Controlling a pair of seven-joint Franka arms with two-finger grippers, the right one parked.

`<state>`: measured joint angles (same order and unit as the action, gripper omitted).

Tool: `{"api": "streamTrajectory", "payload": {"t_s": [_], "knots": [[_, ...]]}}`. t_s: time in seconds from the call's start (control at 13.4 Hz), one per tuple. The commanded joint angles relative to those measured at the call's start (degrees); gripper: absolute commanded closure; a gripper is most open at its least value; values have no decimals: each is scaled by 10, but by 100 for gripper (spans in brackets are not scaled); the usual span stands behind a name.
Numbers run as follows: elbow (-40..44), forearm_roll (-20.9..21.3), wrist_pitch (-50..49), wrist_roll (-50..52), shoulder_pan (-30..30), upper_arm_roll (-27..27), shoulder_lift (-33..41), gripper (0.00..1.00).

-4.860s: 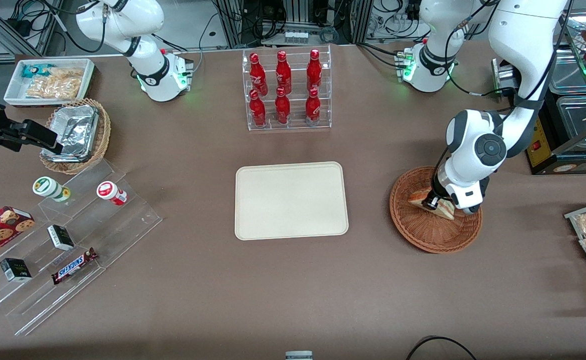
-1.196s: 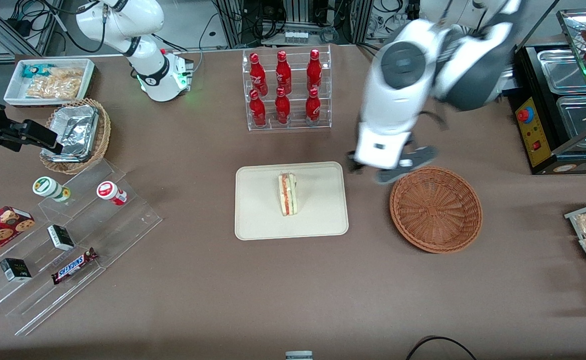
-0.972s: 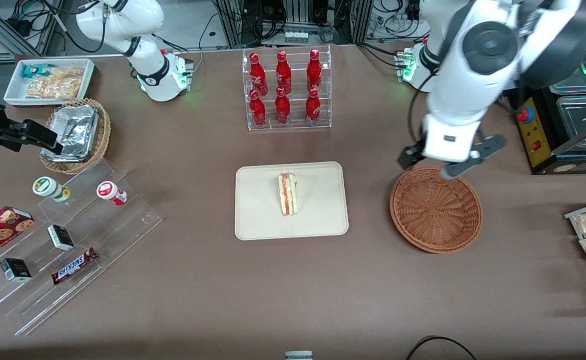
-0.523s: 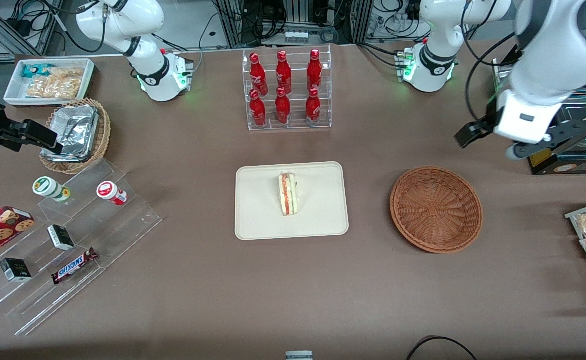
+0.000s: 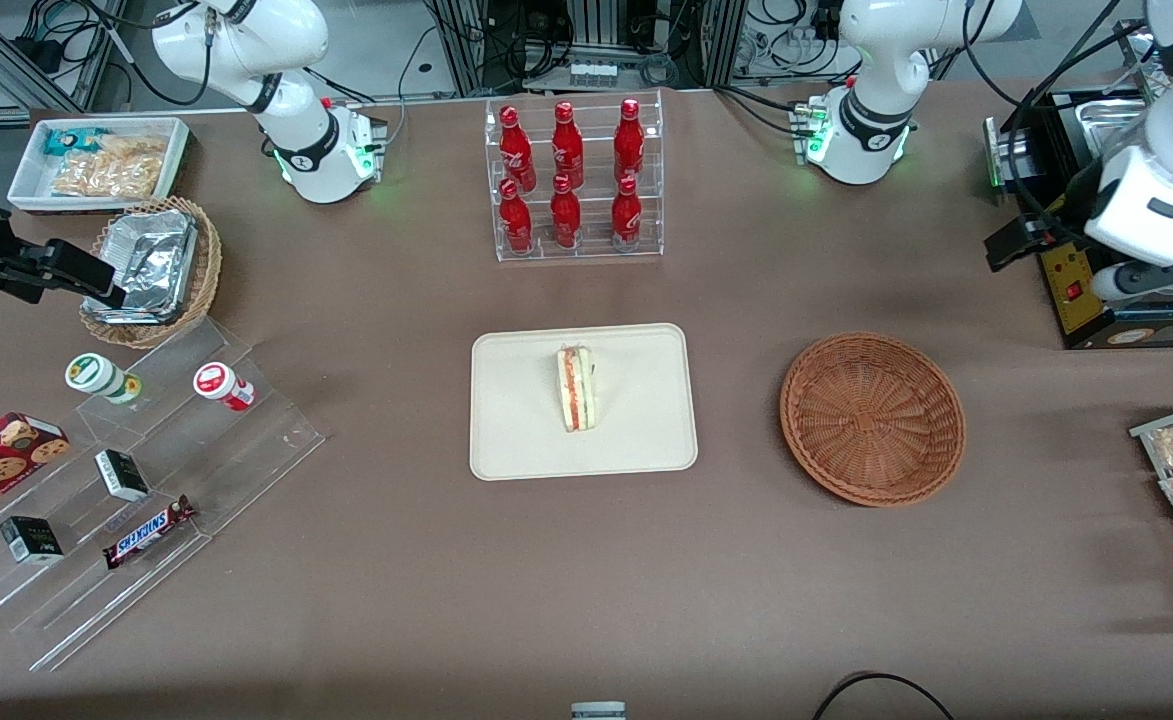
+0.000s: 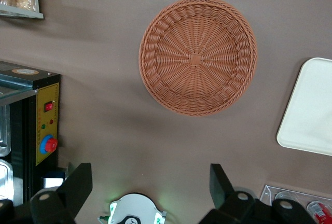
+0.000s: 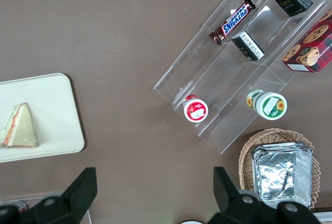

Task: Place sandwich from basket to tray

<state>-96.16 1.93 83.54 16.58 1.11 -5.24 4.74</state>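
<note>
Sandwich [image 5: 576, 388] on tray [image 5: 526, 430]; hand [image 5: 1056, 262] wide open, high beside basket [image 5: 873, 418]

A clear rack [image 5: 576, 180] of six red bottles stood on the brown bench [image 5: 586, 580]. Toward the parked arm's end lay a white bin of snack packets [image 5: 101, 160], a tan wicker basket holding a foil tray [image 5: 151, 265], and a clear stepped stand [image 5: 146, 480] bearing a Snickers bar [image 5: 149, 531], two small jars and small boxes.
</note>
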Motion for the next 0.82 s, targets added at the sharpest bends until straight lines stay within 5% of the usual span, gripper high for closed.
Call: {"api": "streamTrajectory", "payload": {"t_s": [0.0, 0.75], "knots": [[18, -9, -15, -10, -27, 28, 6, 0], [108, -7, -7, -47, -11, 25, -76, 0]]}}
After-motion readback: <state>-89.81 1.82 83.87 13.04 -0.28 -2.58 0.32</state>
